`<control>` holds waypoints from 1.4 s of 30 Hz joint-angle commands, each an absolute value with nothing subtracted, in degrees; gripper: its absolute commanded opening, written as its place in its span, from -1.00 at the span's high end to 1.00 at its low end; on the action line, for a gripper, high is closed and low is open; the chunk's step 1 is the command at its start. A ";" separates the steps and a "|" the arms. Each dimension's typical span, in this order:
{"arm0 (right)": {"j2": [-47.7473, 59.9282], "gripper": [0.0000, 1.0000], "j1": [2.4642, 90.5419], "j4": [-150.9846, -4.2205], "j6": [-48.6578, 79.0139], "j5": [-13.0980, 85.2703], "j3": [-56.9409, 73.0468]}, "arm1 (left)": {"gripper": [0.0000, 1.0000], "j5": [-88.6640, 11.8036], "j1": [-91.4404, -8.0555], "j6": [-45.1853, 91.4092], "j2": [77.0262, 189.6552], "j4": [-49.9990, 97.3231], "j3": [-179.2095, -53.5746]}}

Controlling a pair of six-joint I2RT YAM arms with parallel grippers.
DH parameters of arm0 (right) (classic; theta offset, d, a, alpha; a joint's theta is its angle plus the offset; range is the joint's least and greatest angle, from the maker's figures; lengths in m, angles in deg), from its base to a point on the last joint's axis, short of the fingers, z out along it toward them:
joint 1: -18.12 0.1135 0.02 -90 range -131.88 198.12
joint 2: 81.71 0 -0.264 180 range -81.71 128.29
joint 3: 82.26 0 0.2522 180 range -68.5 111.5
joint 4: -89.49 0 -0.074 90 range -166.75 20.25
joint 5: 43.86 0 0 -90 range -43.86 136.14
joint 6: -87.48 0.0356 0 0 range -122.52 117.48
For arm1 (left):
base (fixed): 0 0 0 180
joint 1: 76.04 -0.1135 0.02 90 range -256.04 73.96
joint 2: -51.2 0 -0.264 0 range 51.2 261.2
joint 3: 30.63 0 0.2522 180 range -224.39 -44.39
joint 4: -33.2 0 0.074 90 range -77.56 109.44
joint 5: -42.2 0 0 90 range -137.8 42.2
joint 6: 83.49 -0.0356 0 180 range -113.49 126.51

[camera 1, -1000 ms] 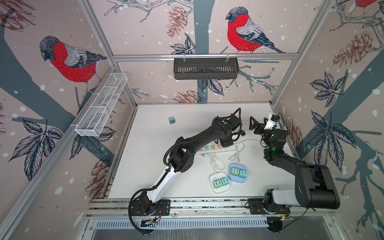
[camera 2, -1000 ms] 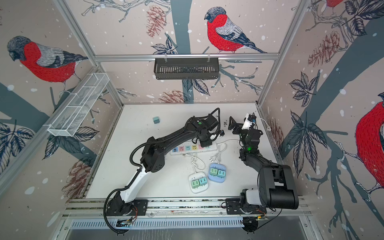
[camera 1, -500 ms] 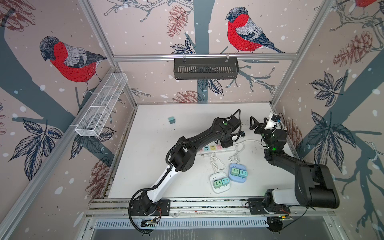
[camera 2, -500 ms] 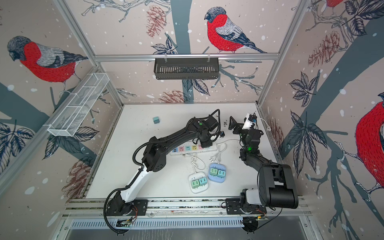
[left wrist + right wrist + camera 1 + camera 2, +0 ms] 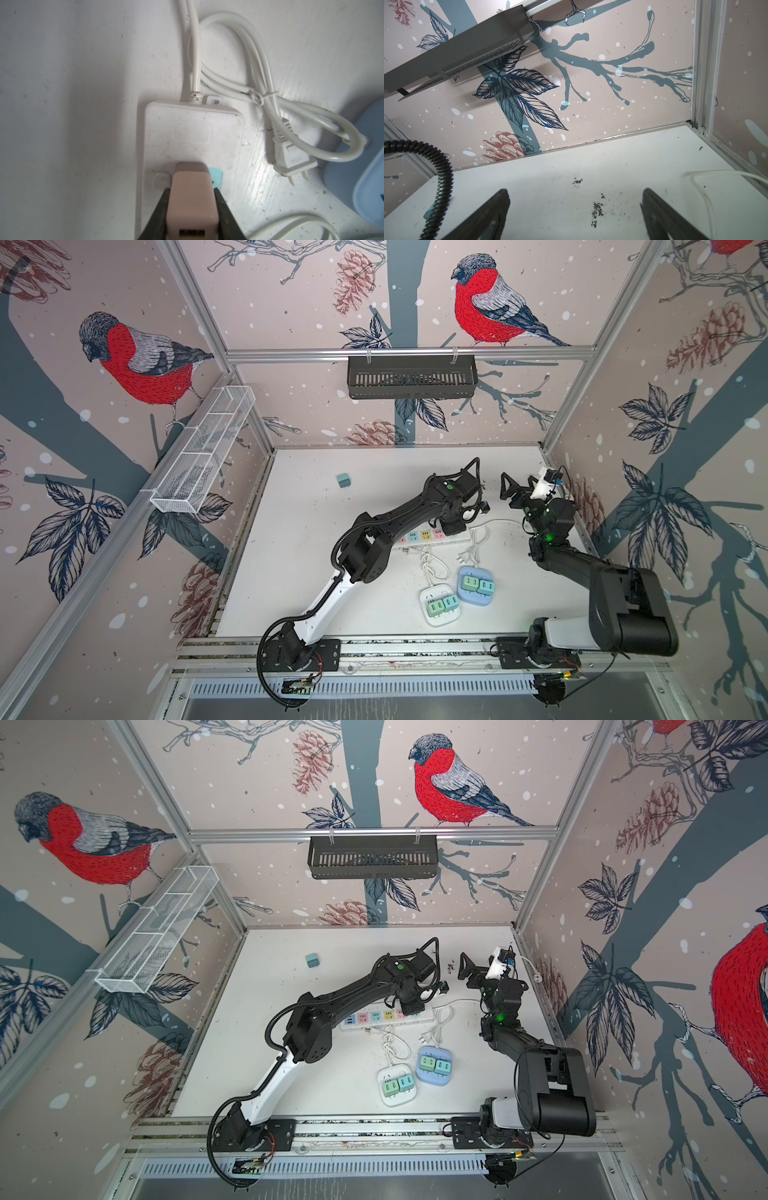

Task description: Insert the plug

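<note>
Hardly anything has shifted since a second ago: in both top views the two arms sit in the same poses, and the left wrist hangs over the right end of the power strip (image 5: 424,536) as before.

In the left wrist view the plug (image 5: 191,199), a pinkish-beige block with a slot-shaped port in its top face, stands at the lower middle of the frame. It stands on the strip's end, over a teal socket patch that peeks out on its right side. How deep it sits in the socket cannot be told. The left gripper (image 5: 192,188) is narrow around it: its dark fingers (image 5: 158,218) lie flush against both flanks of the plug.

The strip's white cable (image 5: 196,52) leaves its short end toward the top of that frame. To the right of it a tied white cord ends in a loose two-pin cord end (image 5: 291,160) lying flat on the desk (image 5: 316,539).

The right gripper (image 5: 575,190) stands wide, with bare desk showing between its fingers. In a top view it is raised near the right wall, well apart from the strip.

At the lower centre of the top views a blue socket block (image 5: 476,585) and a white socket block (image 5: 439,605) lie just beside each other. Each carries two green adapters. A small teal adapter (image 5: 343,480) lies alone toward the desk's upper left.
</note>
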State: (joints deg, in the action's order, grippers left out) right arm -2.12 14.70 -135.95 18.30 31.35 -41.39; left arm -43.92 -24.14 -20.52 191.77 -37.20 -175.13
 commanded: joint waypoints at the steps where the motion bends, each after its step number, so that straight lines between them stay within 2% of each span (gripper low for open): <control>1: -1.99 -0.99 14.47 -138.46 18.97 30.35 -41.26 | -0.96 -43.57 -24.15 -20.65 189.92 -37.61 -174.89; 6: -1.95 -0.99 14.01 -137.93 19.95 31.04 -40.94 | -0.96 -44.04 -24.11 -19.95 183.92 -34.10 -175.01; 10: -1.74 -0.99 13.99 -136.37 20.53 29.09 -39.41 | -0.97 -45.90 -24.10 -16.72 173.63 -25.19 -167.51; 14: -1.80 -0.99 13.99 -131.65 24.99 28.79 -35.50 | -0.97 -51.42 -24.16 -12.93 157.86 -7.26 -148.86; 19: -0.64 -0.99 14.28 -109.76 33.02 37.78 -24.25 | -0.97 -61.09 -24.32 -8.26 136.40 16.85 -120.87; 23: -1.24 -0.99 14.76 -110.27 39.23 37.68 -24.39 | -0.97 -66.06 -26.10 -4.92 121.17 30.86 -102.27; 26: -2.31 -0.99 14.86 -105.62 38.64 35.96 -22.07 | -0.97 -69.94 -30.06 0.40 111.79 36.07 -90.50; 28: -3.85 -0.99 14.93 -103.41 37.12 36.82 -21.37 | -0.97 -77.04 -32.40 5.54 105.51 41.71 -81.55; 31: -6.91 -0.99 15.33 -104.84 35.18 41.16 -23.55 | -0.97 -81.55 -36.17 9.47 96.97 52.79 -66.74; 35: -9.44 -0.99 15.40 -112.88 31.34 35.70 -29.22 | -0.97 -82.89 -43.54 11.47 86.48 57.62 -54.53; 37: -9.55 -0.99 16.76 -112.38 29.64 32.88 -28.36 | -0.97 -86.16 -47.53 18.59 81.59 57.48 -51.38; 39: -9.43 -0.99 21.03 -107.73 26.48 36.41 -25.14 | -0.96 -79.09 -50.48 20.35 78.02 57.56 -49.94; 42: -7.98 -0.99 30.88 -100.43 20.74 46.84 -19.15 | -0.97 -78.27 -50.65 21.37 76.52 57.62 -48.74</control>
